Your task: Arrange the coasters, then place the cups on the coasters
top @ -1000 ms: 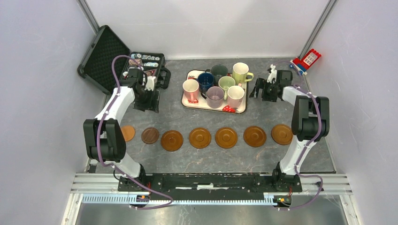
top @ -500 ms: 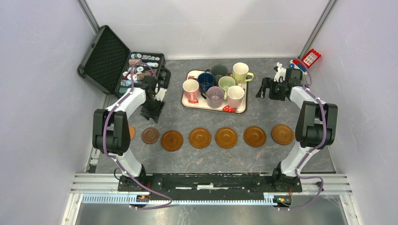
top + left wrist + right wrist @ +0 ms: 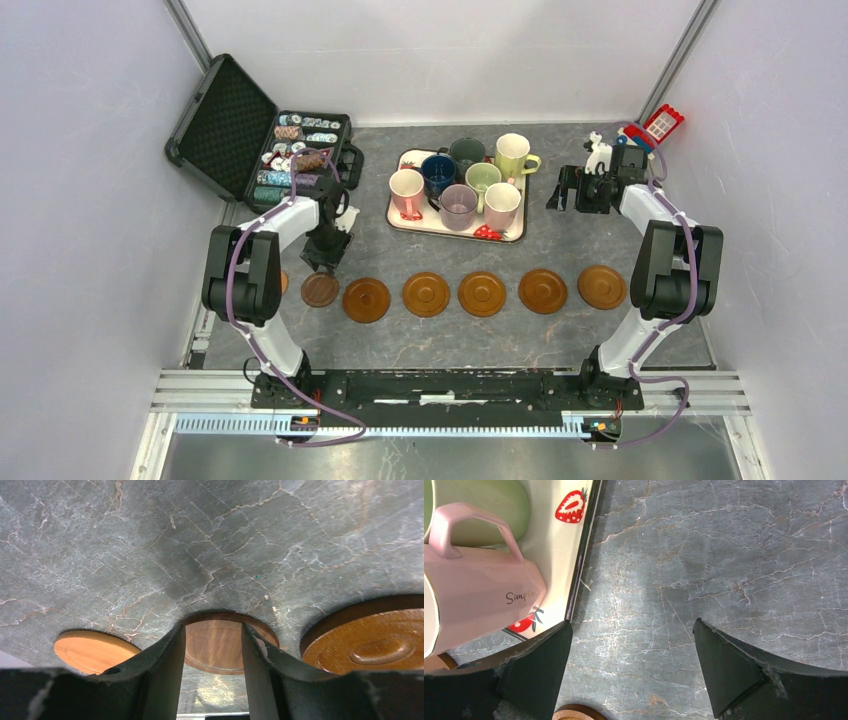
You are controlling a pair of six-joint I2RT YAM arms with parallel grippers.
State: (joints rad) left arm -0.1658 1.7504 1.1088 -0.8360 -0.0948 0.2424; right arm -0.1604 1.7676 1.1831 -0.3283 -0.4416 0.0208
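Grey marble table (image 3: 430,340): we list coasters (image 3: 427,294) in a row nearside, cups (image 3: 459,205) on the tray (image 3: 452,231); left end effector (image 3: 213,630) part-open over the dark coaster (image 3: 320,290), right end effector (image 3: 631,627) wide open, both empty.

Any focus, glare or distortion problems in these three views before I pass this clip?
Top external: evenly lit, sharp, shadows faint. Left wrist: wide-angle lens bows the table; darker coaster sharp between shadowed fingers. Right wrist: pale sheen on the table, pink mug lettering readable.
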